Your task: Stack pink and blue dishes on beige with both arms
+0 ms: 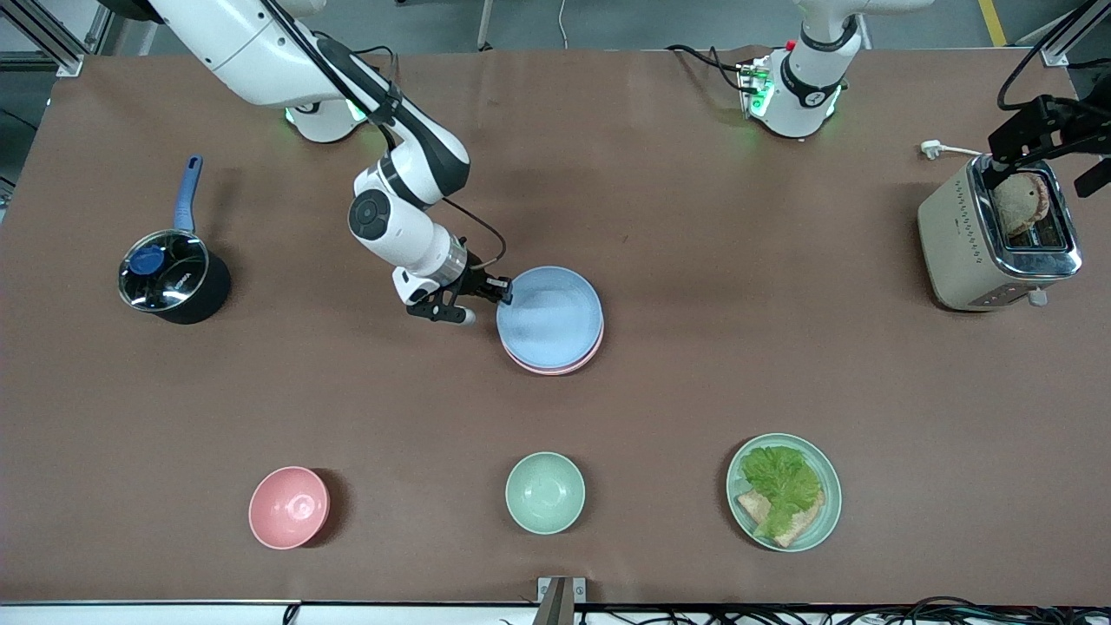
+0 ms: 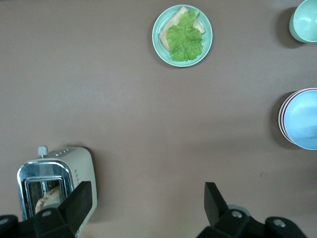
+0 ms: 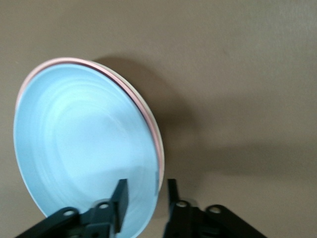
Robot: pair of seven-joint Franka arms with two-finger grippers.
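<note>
The pale blue plate (image 1: 548,317) lies on top of the pink plate (image 1: 560,371) in the middle of the table. In the right wrist view a thin cream-beige rim (image 3: 150,118) shows under the pink rim (image 3: 158,145). My right gripper (image 1: 495,295) is at the stack's edge on the right arm's side. It is partly open at the blue plate (image 3: 84,144), one finger on the plate's inside and one outside the rim. That edge of the blue plate overhangs the pink rim a little. My left gripper (image 2: 146,198) hangs open and empty over the table beside the toaster (image 1: 998,234).
A lidded pot (image 1: 169,278) stands toward the right arm's end. Nearer the front camera are a small pink bowl (image 1: 289,508), a mint-green bowl (image 1: 545,492) and a mint-green plate (image 1: 829,486) with lettuce and bread.
</note>
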